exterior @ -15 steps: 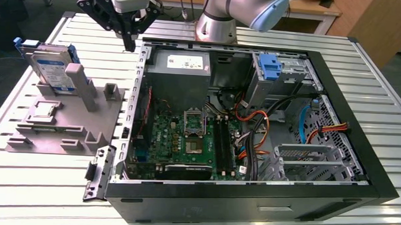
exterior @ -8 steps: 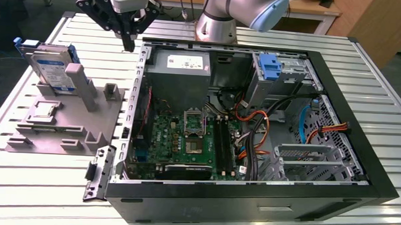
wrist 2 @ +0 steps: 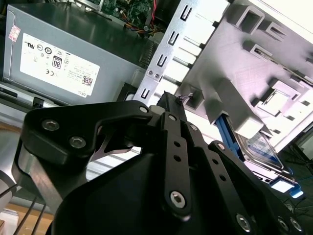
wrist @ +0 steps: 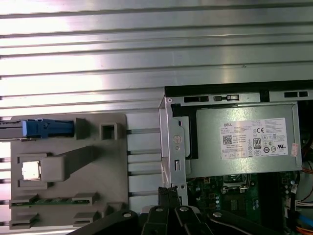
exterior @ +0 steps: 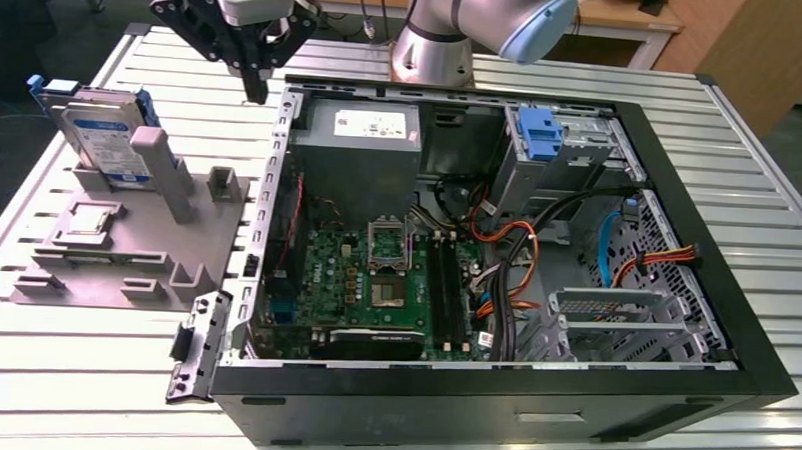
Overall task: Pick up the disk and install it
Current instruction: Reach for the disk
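Hovering with the gripper above the side rim of the open computer case, on the side that faces the grey fixture block, tips pointing down toward the slatted aluminium table. Presents the fingers pressed together tip to tip in both wrist views, with no gap and nothing pinched between them. Touches nothing. Hangs just beside the case's perforated metal edge and near the silver power supply, well apart from the disk.

Finds the disk standing upright on edge in a slot at the far end of the fixture block, toward the exterior view's left, framed in bright blue plastic, with its blue-and-white label turned toward the tall grey post just beside it. Appears edge-on in the first wrist view as a blue strip at one corner of the block, and in the second wrist view as a silver face partly hidden behind the post.

Lying flat on the table, the case exposes a green motherboard, orange and black cables, and a blue bracket fixed at the upper drive bay.
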